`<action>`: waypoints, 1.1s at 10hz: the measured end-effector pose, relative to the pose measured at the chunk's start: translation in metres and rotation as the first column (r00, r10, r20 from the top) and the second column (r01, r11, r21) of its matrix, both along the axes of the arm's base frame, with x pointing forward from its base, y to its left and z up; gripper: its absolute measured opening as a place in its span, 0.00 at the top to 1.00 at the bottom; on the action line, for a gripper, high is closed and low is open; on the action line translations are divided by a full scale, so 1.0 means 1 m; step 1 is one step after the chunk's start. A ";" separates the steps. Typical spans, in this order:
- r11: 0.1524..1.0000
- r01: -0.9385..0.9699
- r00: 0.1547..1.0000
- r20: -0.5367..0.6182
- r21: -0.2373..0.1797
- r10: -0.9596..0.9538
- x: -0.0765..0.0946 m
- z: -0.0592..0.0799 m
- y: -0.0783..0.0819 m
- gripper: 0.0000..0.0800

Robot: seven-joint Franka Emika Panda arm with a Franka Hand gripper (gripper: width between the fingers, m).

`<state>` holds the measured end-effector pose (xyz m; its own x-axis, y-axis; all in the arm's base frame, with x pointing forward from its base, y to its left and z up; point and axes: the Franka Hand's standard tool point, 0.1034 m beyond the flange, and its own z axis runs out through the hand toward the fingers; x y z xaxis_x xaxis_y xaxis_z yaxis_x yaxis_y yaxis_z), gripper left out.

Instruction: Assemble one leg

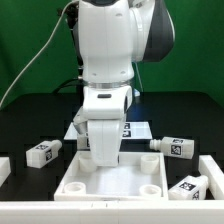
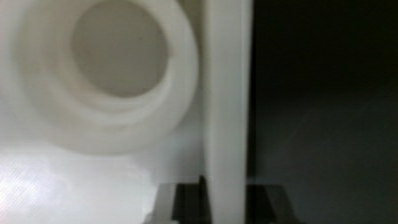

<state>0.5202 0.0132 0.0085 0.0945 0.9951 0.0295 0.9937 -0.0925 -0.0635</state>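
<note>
Three stubby white legs are shown in the exterior view, each lying on the black desk [image 1: 25,130] with a black-and-white tag on its side. The first leg [image 1: 40,153] is set toward the desk edge at the exterior view's left. The second leg [image 1: 172,146] is set toward the opposite edge, at the exterior view's right. The third leg [image 1: 190,185] lies closer to the near edge, by the near corner at the exterior view's right, just beside the large white tray [image 1: 110,186]. None of the legs is seen in the wrist view.

All three legs lie apart from the gripper [image 1: 103,158], which is seen reaching down into the tray at the middle of the desk's near edge. No leg is held between the fingers or touched by them.

In the exterior view the fingertips are hidden by the white hand and the tray's rim. Only in the wrist view are they glimpsed. There, two dark fingers [image 2: 178,206] are found on either side of an upright white wall [image 2: 228,100] of the tray, with one round corner hole [image 2: 116,60] close beside that wall. The picture is blurred, but the wall is pinched between the fingers.

Behind the arm [image 1: 110,40], toward the far edge, the marker board [image 1: 142,128] is partly covered.
</note>
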 end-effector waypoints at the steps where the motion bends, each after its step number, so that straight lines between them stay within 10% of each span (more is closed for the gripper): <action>1: 1.000 0.007 1.000 0.000 0.000 -0.007 0.000 0.000 0.001 0.93; 3: 1.000 0.020 1.000 0.010 0.002 -0.020 0.004 0.005 0.008 0.62; 4: 0.998 0.066 0.998 0.019 0.001 -0.066 0.006 0.012 0.013 0.62; 5: 0.993 0.116 0.993 0.032 0.000 -0.116 0.007 0.023 0.019 0.34; 9: 0.940 0.338 0.934 0.109 0.043 -0.341 -0.009 0.054 0.063 0.19; 11: 0.922 0.380 0.915 0.115 0.078 -0.387 -0.015 0.061 0.112 0.19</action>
<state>0.5052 0.1257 0.0693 0.4602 0.8799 0.1181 0.8828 -0.4677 0.0442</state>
